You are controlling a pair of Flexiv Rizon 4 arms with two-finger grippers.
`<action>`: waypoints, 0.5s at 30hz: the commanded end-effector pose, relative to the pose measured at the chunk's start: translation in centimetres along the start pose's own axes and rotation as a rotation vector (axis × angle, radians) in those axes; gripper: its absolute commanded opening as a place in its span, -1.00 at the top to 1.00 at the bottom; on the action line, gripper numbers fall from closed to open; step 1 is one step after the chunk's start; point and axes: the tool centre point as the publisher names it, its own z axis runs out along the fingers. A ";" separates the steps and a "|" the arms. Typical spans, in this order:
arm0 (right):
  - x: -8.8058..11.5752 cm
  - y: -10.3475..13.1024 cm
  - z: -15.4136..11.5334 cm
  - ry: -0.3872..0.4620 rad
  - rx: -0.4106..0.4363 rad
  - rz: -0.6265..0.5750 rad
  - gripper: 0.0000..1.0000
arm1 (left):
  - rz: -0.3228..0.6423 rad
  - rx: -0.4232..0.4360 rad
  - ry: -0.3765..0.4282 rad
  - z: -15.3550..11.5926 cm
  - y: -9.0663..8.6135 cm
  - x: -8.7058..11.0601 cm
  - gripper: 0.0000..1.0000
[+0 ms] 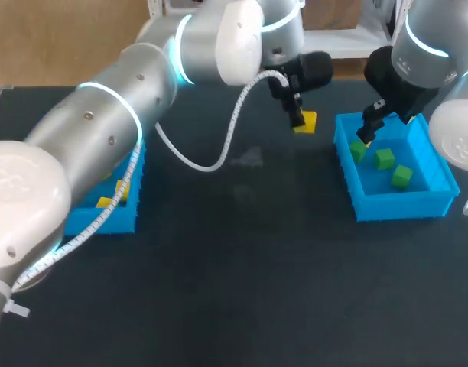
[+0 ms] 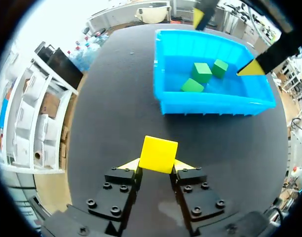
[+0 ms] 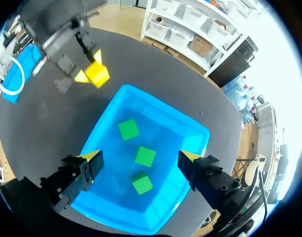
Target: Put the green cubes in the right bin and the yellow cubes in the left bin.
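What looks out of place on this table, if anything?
Nothing is spilled or broken. The only stray is a yellow cube, held in the left hand beside the right bin, which holds three green cubes. It belongs in the left bin across the table. A faint pale smudge marks the table's middle.

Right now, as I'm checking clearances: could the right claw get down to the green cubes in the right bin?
Probably yes: the right claw hangs open above the right bin, nothing between it and the green cubes.

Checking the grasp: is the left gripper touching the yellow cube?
Touching. In the left wrist view the left gripper has both fingertips pressed against opposite sides of the yellow cube.
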 end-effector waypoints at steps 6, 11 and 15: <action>0.1 0.0 -0.1 -0.003 0.002 0.001 -1.00 | -0.094 -0.055 -0.038 -6.1 -0.8 5.4 1.00; 0.1 0.0 -0.1 -0.003 0.002 0.001 -1.00 | -0.160 -0.099 -0.039 -8.9 -0.5 8.8 1.00; 0.1 0.0 -0.1 -0.003 0.002 0.001 -1.00 | -0.229 -0.129 -0.053 -11.3 -0.4 11.7 1.00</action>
